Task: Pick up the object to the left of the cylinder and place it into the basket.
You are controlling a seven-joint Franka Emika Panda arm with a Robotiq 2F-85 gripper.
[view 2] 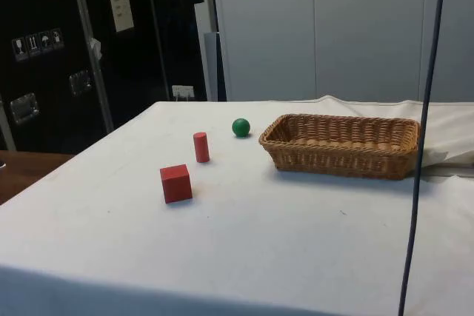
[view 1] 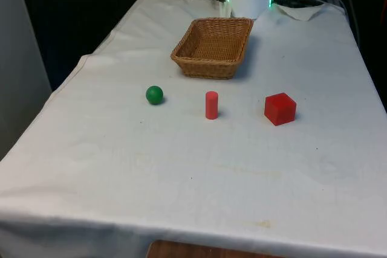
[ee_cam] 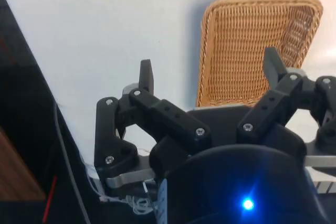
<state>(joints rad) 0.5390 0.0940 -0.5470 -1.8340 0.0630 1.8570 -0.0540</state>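
A green ball (view 1: 154, 95) lies on the white cloth at the front view's left of a small upright red cylinder (view 1: 211, 105). The ball (view 2: 241, 127) and cylinder (view 2: 201, 147) also show in the side view. A woven wicker basket (view 1: 181, 45) stands behind them, nearer the robot, with nothing inside it. My gripper (ee_cam: 208, 69) hangs open high above the table's far end, its black fingers (ee_cam: 146, 75) spread wide with nothing between them. Below it lies the basket (ee_cam: 210, 35).
A red cube (view 1: 279, 109) sits at the front view's right of the cylinder, and shows in the side view as the cube (view 2: 176, 183) nearest that camera. A thin dark cable (view 2: 422, 138) hangs down past the basket's end in the side view.
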